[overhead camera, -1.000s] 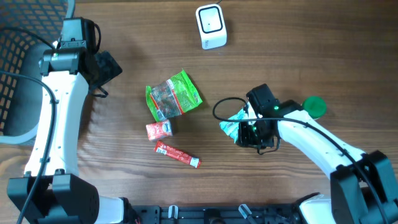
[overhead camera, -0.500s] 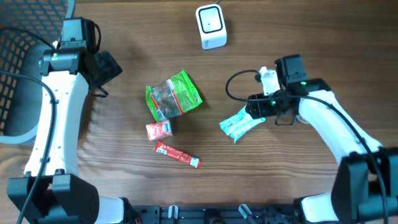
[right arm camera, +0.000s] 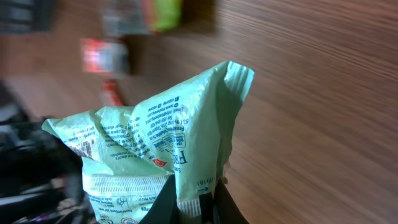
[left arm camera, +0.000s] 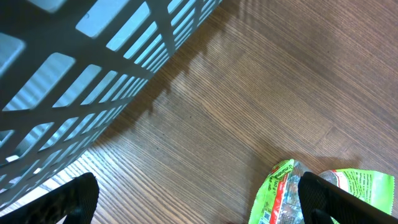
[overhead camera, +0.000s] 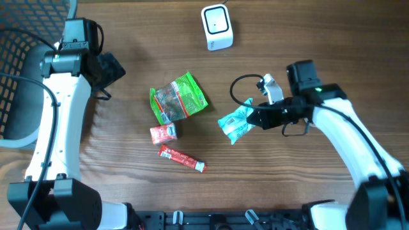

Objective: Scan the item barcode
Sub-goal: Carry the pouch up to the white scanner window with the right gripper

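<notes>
Wooden table [overhead camera: 319, 38] across the whole overhead view. Grey slatted basket [overhead camera: 13, 76] at the 9 o'clock edge, seen close from the left wrist as well.

Left arm [overhead camera: 61, 121] along the 9 o'clock side, ending in the left gripper [overhead camera: 110, 69] toward 10 o'clock: jaws spread wide, nothing between them, nothing touched.

Right arm [overhead camera: 345, 134] reaching in from 4 o'clock, ending in the right gripper [overhead camera: 255, 118] just right of centre: clenched tight on one end of the mint-green packet [overhead camera: 235, 124]. Packet sticking out toward 9 o'clock from the fingers, printed side to the right wrist camera, well apart from the scanner and at its 6 o'clock.

Green snack bag [overhead camera: 178, 97] flat near the middle, toward 10 o'clock of the packet.

White scanner [overhead camera: 216, 27] at 12 o'clock.

Red stick pack [overhead camera: 182, 160] at 7 o'clock of centre, lying aslant.

Small red carton [overhead camera: 164, 133] between bag and stick pack, just beside the bag's lower edge.
</notes>
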Robot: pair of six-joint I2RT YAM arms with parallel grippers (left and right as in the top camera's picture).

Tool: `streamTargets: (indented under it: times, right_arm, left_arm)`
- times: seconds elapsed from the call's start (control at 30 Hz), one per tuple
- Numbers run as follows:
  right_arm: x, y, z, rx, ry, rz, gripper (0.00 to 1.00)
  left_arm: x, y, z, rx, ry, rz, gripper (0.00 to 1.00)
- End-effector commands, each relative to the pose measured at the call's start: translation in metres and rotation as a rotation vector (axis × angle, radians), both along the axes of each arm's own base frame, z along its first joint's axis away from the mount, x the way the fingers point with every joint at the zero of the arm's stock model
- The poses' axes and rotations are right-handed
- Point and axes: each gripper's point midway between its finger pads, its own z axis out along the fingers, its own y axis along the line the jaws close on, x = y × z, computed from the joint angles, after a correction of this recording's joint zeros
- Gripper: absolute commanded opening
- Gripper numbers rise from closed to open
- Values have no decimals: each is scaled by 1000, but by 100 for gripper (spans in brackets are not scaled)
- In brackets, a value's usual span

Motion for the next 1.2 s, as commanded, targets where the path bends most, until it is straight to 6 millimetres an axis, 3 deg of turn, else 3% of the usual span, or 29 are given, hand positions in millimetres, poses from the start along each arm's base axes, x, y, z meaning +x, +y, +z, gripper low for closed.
streamTargets:
  times: [0.0, 0.1, 0.2, 0.27, 0.3, 0.33, 0.37, 0.53, 0.67, 0.73, 0.87, 0.97, 1.07, 1.17]
  right_arm:
    - [-13, 24, 57, 203, -74, 65, 4]
    - [-16, 27, 63, 234, -72, 69, 4]
    - [-1, 25, 61, 217, -28, -48, 4]
    - [15, 5, 43, 75, -22, -189, 4]
    - [30, -15, 31, -47, -39, -314, 4]
    - [41, -25, 30, -109, -75, -374, 4]
    - [51, -32, 38, -149, -113, -413, 4]
    - [95, -50, 132, -260, -291, -526, 4]
    - [134, -42, 191, -363, -427, -531, 4]
    - [171, -24, 204, -460, -572, -522, 4]
    - [222, 17, 185, -678, -806, -484, 4]
    - [251, 30, 172, -935, -965, -498, 4]
    - [289, 63, 138, -1242, -1139, -371, 4]
    - [310, 78, 117, -1413, -1226, -281, 4]
  left_arm:
    - [1, 4, 6, 12, -15, 7, 100]
    - [1, 4, 6, 12, -15, 7, 100]
    - [1, 4, 6, 12, -15, 7, 100]
    - [1, 4, 6, 12, -15, 7, 100]
    - [1, 4, 6, 12, -15, 7, 100]
    - [1, 4, 6, 12, -15, 7, 100]
    - [1, 4, 6, 12, -15, 7, 100]
    - [1, 4, 6, 12, -15, 7, 100]
    - [1, 4, 6, 12, -15, 7, 100]
    - [1, 4, 6, 12, -15, 7, 100]
    - [1, 4, 6, 12, -15, 7, 100]
    - [1, 4, 6, 12, -15, 7, 100]
    - [1, 4, 6, 12, -15, 7, 100]
    - [1, 4, 6, 12, -15, 7, 100]
